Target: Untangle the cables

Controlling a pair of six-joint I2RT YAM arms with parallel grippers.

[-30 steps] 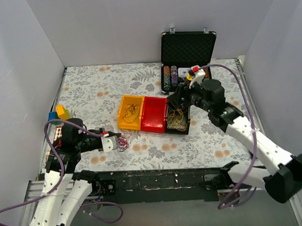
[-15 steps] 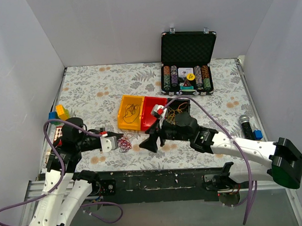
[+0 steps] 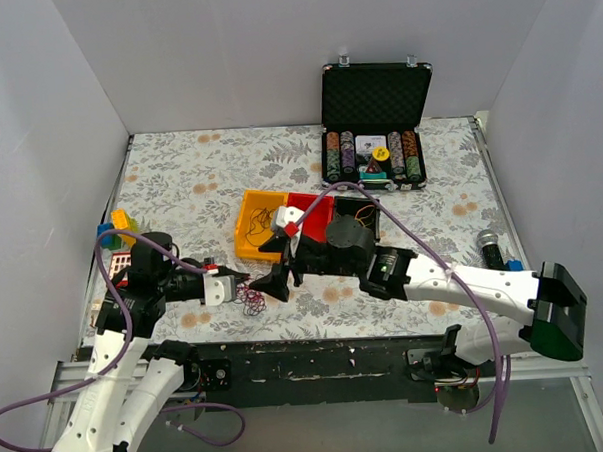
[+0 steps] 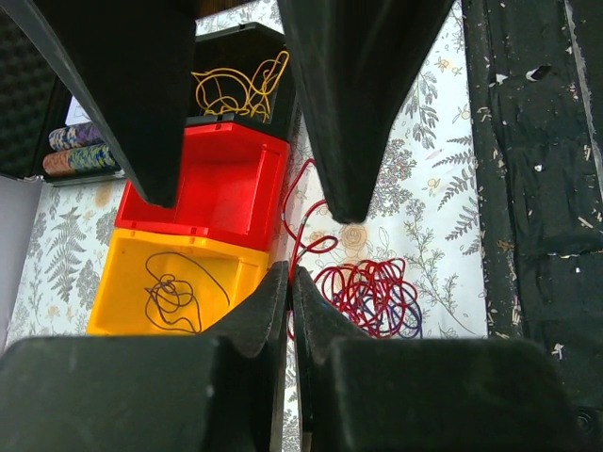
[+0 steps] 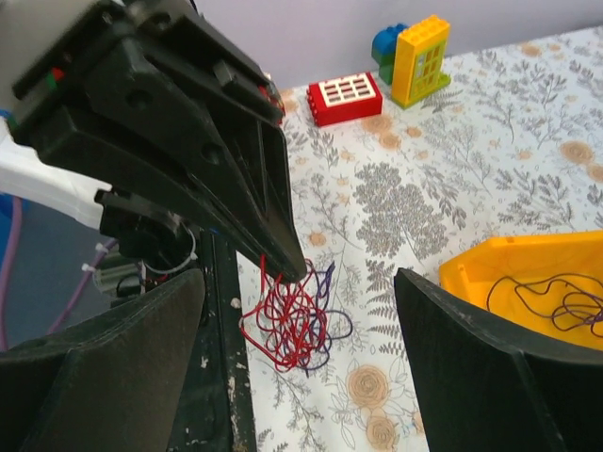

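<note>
We note the right tool (image 3: 265,272), jaws apart, has swung across to the cables (image 4: 369,297). The left tool (image 4: 290,282) clamps one red strand, so separation can begin.

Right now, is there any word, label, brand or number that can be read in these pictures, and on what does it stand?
No text can be read in any view.
White card in the black case: print too small to read.
Chips in that case: markings too small to read.
</note>
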